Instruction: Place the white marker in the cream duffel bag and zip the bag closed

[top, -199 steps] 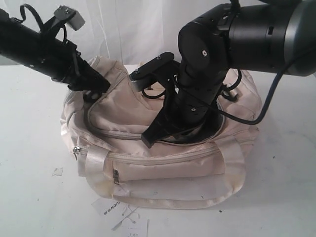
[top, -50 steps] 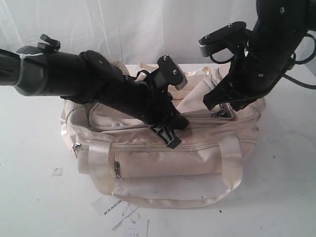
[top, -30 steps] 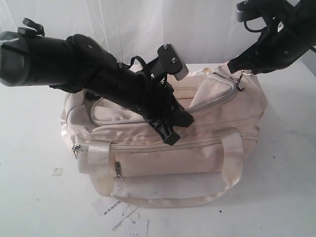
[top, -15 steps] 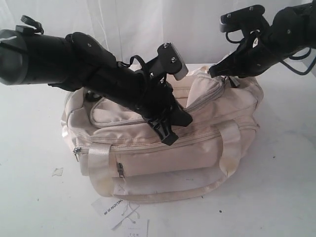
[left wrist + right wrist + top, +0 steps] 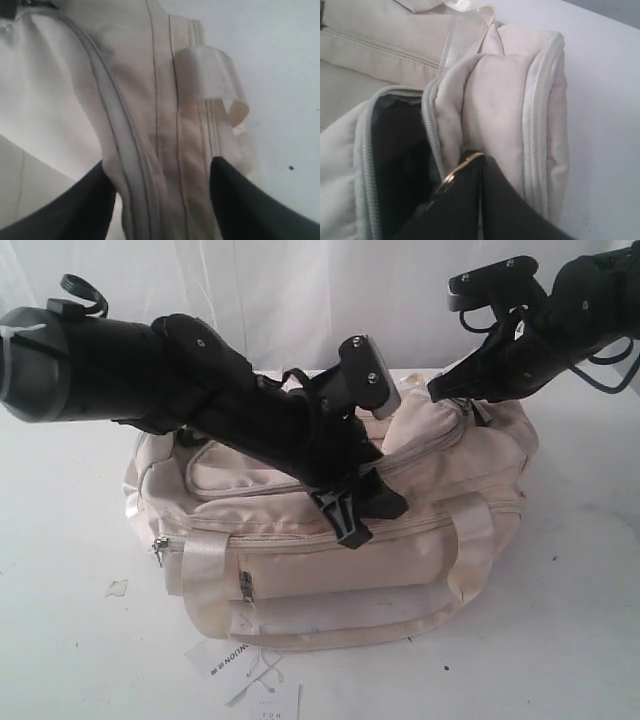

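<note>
Cream duffel bag [image 5: 330, 565] sits on the white desk [image 5: 60, 570], soft matte fabric, slumped and creased. Its satin straps [image 5: 205, 75] are glossy and one curls into a loop over the bag's side. My left end effector [image 5: 372, 520] hangs over the bag's top, dark fingers [image 5: 90, 210] spread wide, straddling a ridge of cloth and the pale grey zipper tape [image 5: 122, 150]. My right end effector [image 5: 480, 175] is pinched narrow at the bag's raised end, holding a thin brass-coloured ring [image 5: 455, 167]. Beside that ring the zipper gapes on dark lining [image 5: 400, 150]. White marker: shows in none of my views, so I cannot tell where it is. Paper hang tags [image 5: 235, 660] lie flat before the bag.
</note>
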